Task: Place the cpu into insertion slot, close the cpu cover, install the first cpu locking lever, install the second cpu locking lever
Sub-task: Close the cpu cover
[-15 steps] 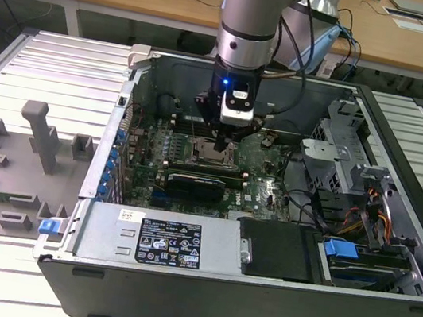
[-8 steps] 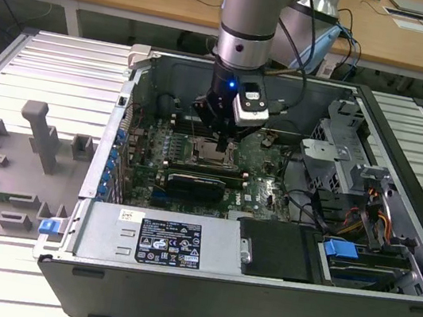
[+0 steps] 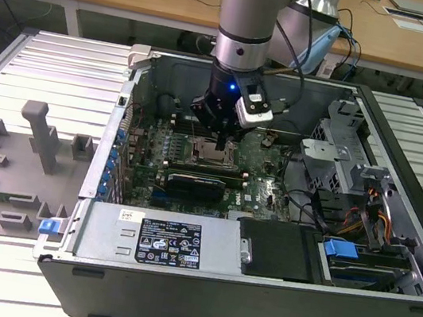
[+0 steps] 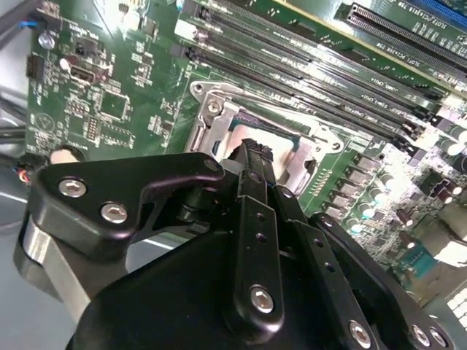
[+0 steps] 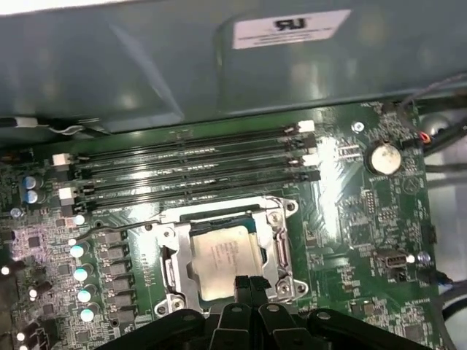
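Note:
In the first wrist view the silvery cpu (image 5: 221,255) lies flat in the insertion slot, which it hides. The metal cpu cover (image 5: 278,246) lies down around it as a frame. A thin wire locking lever (image 5: 120,227) sticks out from one corner of the socket. My gripper (image 5: 248,281) is shut with nothing in it, its tips just over the edge of the cpu and cover. The second wrist view shows the gripper (image 4: 254,150) against the cover (image 4: 213,121). In the exterior view the gripper (image 3: 220,143) hangs right above the insertion slot (image 3: 213,156) inside the open case.
Long black memory slots (image 5: 190,171) run beside the socket. A black expansion card (image 3: 196,182) lies in front of it. A drive cage and cables (image 3: 349,204) fill the exterior view's right of the case. A grey fixture plate (image 3: 9,167) lies at its left.

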`<state>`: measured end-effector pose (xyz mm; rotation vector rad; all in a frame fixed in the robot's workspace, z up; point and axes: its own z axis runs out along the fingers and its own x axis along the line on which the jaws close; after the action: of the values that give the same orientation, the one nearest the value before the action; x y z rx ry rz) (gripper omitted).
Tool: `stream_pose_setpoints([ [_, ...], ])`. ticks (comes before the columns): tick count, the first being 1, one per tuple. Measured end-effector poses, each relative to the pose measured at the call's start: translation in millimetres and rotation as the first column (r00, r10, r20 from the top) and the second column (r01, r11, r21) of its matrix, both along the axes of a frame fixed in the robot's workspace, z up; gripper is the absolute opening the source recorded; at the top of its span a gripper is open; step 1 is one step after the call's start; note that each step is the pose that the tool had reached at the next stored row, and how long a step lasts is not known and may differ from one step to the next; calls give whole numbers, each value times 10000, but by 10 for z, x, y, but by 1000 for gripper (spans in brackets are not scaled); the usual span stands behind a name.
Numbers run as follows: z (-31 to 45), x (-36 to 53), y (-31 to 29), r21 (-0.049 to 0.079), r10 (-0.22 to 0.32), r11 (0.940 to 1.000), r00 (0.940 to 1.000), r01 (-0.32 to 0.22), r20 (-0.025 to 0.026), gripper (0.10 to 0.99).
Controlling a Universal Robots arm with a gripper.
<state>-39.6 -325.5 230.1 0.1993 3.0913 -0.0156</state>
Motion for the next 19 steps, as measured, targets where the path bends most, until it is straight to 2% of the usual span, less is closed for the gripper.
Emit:
stream_pose_setpoints([
  [2, -11, -8, 0, 24, 264, 9996, 9997, -264, 1, 106],
  [4, -38, -9, 0, 24, 936, 9956, 9956, -936, 0, 106],
  [7, -70, -41, 0, 25, 1300, 9915, 9915, -1300, 0, 106],
  [11, -99, -109, -1, 23, 1546, 9880, 9880, -1546, -1, 106],
  [15, -124, -219, 0, 24, 1769, 9842, 9842, -1769, 0, 106],
  [18, -149, -279, 1, 24, 1976, 9803, 9803, -1976, 0, 106],
  [19, -167, -290, 2, 27, 2125, 9772, 9772, -2125, 0, 106],
])
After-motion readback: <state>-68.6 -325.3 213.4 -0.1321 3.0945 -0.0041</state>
